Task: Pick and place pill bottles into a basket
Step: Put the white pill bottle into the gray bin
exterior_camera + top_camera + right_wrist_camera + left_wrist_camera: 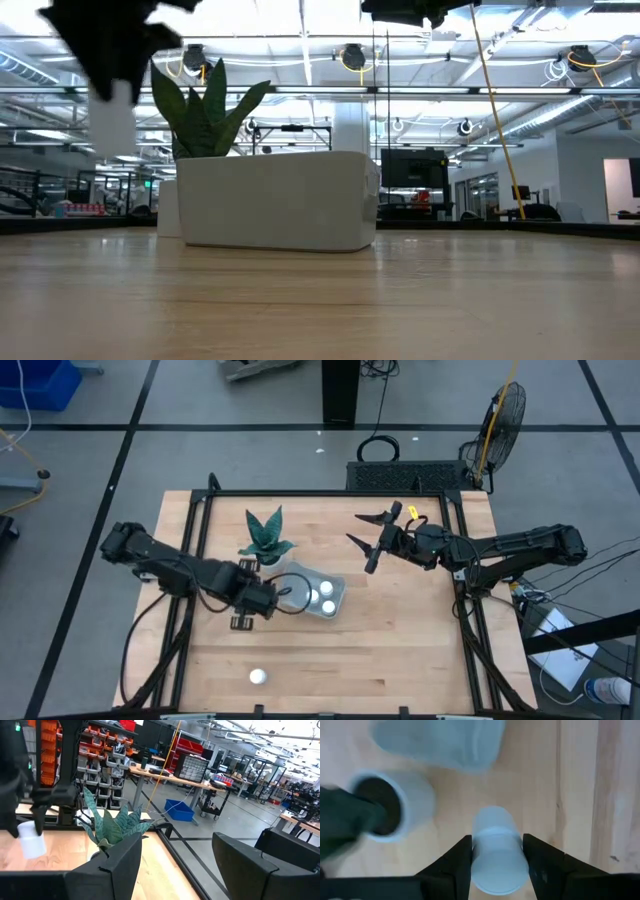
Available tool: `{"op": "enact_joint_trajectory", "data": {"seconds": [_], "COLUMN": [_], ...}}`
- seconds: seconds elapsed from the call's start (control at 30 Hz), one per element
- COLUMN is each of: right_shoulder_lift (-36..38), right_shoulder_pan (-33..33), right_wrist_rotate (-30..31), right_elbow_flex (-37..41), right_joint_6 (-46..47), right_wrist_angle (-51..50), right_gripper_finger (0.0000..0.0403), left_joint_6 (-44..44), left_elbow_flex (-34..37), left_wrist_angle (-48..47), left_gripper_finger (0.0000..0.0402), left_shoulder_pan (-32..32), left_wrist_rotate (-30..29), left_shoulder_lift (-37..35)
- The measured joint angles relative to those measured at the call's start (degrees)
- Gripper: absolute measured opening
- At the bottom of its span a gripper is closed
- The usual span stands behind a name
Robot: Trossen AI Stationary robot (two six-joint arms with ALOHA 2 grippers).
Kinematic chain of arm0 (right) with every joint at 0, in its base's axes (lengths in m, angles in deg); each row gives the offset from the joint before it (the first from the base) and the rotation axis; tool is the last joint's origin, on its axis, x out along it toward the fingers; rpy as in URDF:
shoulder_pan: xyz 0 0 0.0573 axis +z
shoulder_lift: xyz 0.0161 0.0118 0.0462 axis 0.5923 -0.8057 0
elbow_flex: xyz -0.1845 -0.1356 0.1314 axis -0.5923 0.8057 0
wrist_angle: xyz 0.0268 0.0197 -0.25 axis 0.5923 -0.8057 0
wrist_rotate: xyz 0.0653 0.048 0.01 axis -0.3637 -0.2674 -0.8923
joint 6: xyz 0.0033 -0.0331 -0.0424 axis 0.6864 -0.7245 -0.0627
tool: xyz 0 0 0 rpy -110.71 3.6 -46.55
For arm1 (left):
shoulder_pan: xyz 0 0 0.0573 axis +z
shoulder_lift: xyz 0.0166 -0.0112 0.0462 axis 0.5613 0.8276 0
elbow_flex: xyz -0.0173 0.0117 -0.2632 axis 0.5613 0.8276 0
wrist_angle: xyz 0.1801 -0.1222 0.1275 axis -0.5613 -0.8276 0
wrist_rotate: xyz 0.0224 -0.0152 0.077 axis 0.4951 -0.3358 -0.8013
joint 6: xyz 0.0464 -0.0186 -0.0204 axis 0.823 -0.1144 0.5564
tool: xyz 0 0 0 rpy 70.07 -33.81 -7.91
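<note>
My left gripper is shut on a white pill bottle and holds it above the table, just left of the pale grey-blue basket. At least two white bottles sit in the basket. One more bottle stands on the table near the front edge. My right gripper is open and empty, raised over the far right of the table. In the low view the held bottle hangs left of the basket. My left gripper pinches the bottle's two opposite sides between its two fingers. The fingers come from above and point down. The bottle hangs below them, about upright and clear of the table.
A white pot with a green spiky plant stands just beyond the basket's left end, close to my left gripper. A black frame runs along the table's far and side edges. Bare wood lies right of the basket and along the front.
</note>
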Motion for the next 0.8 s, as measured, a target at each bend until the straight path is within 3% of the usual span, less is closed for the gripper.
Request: {"op": "enact_joint_trajectory", "data": {"seconds": [0.37, 0.8], "right_shoulder_lift": [-0.01, 0.01], "right_shoulder_pan": [0.0, 0.0], "right_wrist_rotate": [0.0, 0.0], "right_elbow_flex": [0.0, 0.0], "right_joint_6": [0.0, 0.0], "right_wrist_angle": [-0.43, -0.47], "right_gripper_finger": [0.0235, 0.0235], "left_joint_6": [13.46, 25.1], "left_elbow_flex": [-8.61, -8.6], "left_wrist_angle": [1.61, 12.78], "left_gripper_finger": [0.016, 0.016], "left_shoulder_pan": [9.17, 18.35], "left_wrist_rotate": [-3.51, 2.52], "left_shoulder_lift": [-0.02, 0.62]}}
